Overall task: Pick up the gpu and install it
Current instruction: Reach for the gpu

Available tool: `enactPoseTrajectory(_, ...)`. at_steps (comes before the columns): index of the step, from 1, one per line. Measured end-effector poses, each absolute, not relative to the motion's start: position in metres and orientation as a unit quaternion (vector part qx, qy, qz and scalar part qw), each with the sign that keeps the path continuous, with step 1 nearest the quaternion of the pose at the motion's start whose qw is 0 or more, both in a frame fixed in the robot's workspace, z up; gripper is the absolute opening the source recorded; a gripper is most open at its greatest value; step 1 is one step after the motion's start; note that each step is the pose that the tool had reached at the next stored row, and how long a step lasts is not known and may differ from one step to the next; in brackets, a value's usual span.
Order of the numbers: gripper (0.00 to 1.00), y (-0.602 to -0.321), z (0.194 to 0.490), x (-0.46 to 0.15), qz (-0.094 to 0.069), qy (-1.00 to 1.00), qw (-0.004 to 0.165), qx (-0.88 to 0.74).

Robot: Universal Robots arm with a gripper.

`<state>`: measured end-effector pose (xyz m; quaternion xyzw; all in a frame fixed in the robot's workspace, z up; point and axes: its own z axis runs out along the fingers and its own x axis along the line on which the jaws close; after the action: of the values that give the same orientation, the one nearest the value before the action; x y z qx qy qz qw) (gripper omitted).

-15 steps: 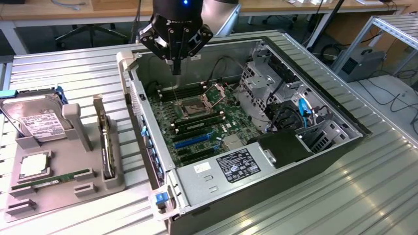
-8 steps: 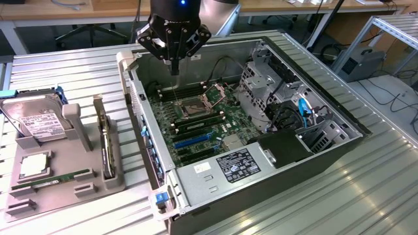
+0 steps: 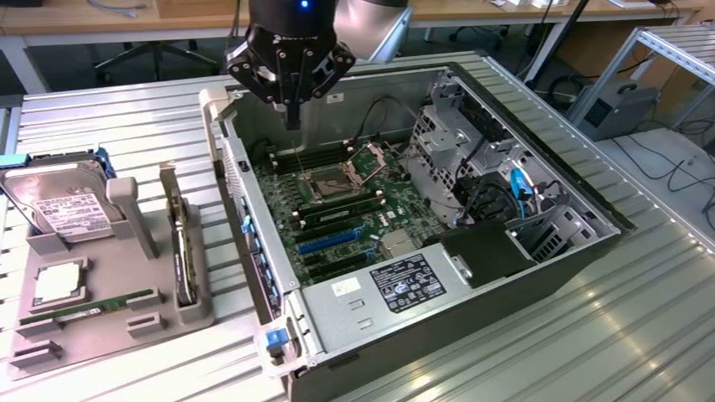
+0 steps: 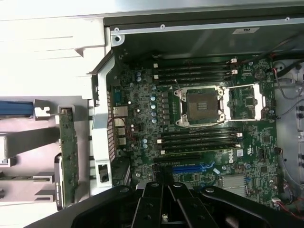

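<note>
The gpu (image 3: 180, 244) stands on edge in a slot of the grey holder (image 3: 146, 226), at the exterior view's left, beside the open computer case (image 3: 581, 243). In the wrist view the gpu (image 4: 69, 159) shows as a thin green-edged card outside the case wall. My gripper (image 3: 293, 113) hangs above the far end of the motherboard (image 3: 335, 209), apart from the card. Its fingers are shut together with nothing between them. The wrist view has the gripper (image 4: 164, 192) over the motherboard (image 4: 199, 118), near the blue slot (image 4: 192, 167).
The holder also carries a hard drive (image 3: 62, 209), a small silver part (image 3: 59, 285) and a green memory stick (image 3: 106, 303). Inside the case are an open CPU socket (image 3: 335, 180), drive cages (image 3: 458, 159), cables and a power supply (image 3: 408, 285). The case wall (image 3: 240, 201) stands between holder and motherboard.
</note>
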<state>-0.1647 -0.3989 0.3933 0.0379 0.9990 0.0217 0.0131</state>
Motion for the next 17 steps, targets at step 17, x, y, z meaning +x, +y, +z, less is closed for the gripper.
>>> enactPoseTrajectory(17,0.11,-0.399,0.393,-0.181,0.022,0.999,0.013,0.038)
